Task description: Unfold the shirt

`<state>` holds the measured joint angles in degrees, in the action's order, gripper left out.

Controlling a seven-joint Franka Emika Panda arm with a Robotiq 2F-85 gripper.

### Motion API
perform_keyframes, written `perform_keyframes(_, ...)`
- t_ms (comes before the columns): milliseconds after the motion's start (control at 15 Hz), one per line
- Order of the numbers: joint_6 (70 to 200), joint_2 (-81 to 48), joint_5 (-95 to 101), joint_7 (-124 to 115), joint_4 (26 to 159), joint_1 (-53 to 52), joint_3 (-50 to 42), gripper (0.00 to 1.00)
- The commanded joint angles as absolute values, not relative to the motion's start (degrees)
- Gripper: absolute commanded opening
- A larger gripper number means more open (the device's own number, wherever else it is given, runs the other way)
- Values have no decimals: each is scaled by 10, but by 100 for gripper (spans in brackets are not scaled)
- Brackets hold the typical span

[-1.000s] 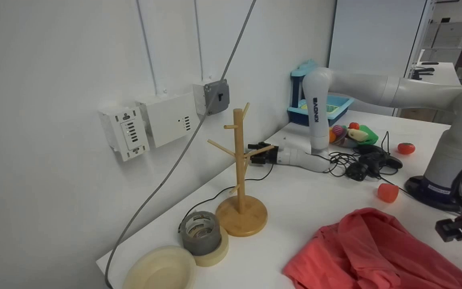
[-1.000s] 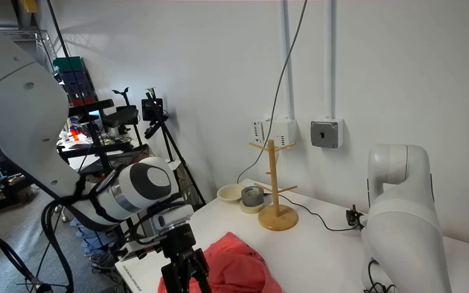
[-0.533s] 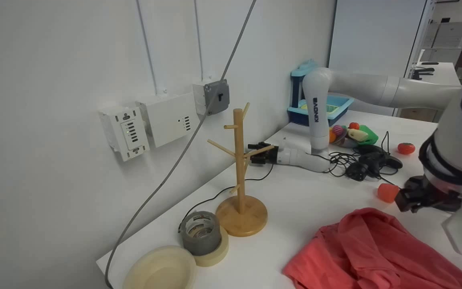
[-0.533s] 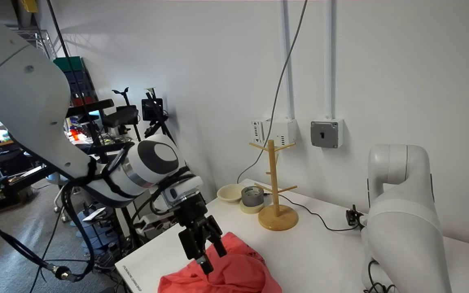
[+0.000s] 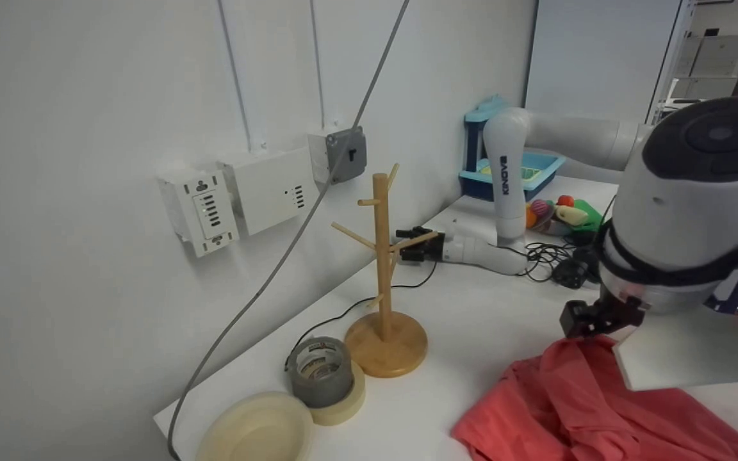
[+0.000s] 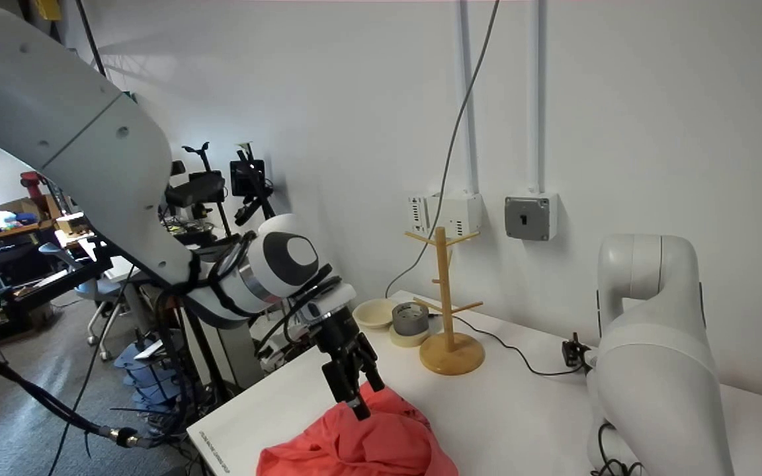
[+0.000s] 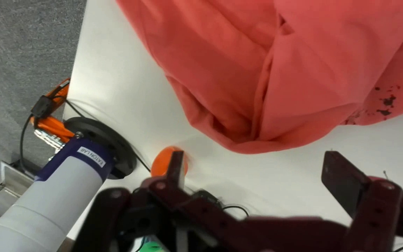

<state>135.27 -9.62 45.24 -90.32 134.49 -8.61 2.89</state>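
The coral-red shirt lies crumpled on the white table, and it shows in both exterior views. Wrinkles and a thick fold cross the shirt in the wrist view, with dark specks near its right side. My gripper stands wide open, with nothing between its fingers; the shirt's rounded edge lies just beyond the fingertips. In an exterior view, the gripper appears above the shirt's far part, tilted downward. How high it is over the cloth I cannot tell. My arm hides part of the shirt's right side in an exterior view.
A wooden mug tree, tape rolls and a pale bowl stand by the wall. Another robot arm rests on the table, its base near an orange cup. Cables and toys lie farther back.
My arm has swung in over the table, bringing the gripper from the right edge to the shirt's far edge. It now blocks the orange cup in an exterior view. The shirt looks unmoved.
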Motion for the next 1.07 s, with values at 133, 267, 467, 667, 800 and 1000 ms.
perform_keyframes(133,1392,-200,421,-874,1274,-93,36,100)
perform_keyframes(267,1401,-226,407,-865,1259,-97,36,100)
perform_keyframes(467,1403,-258,391,-847,1237,-106,31,100)
perform_keyframes(667,1398,-278,375,-833,1225,-114,28,100)
perform_keyframes(800,1393,-284,368,-824,1225,-119,25,95)
perform_keyframes(1000,1386,-281,368,-817,1237,-127,16,68)
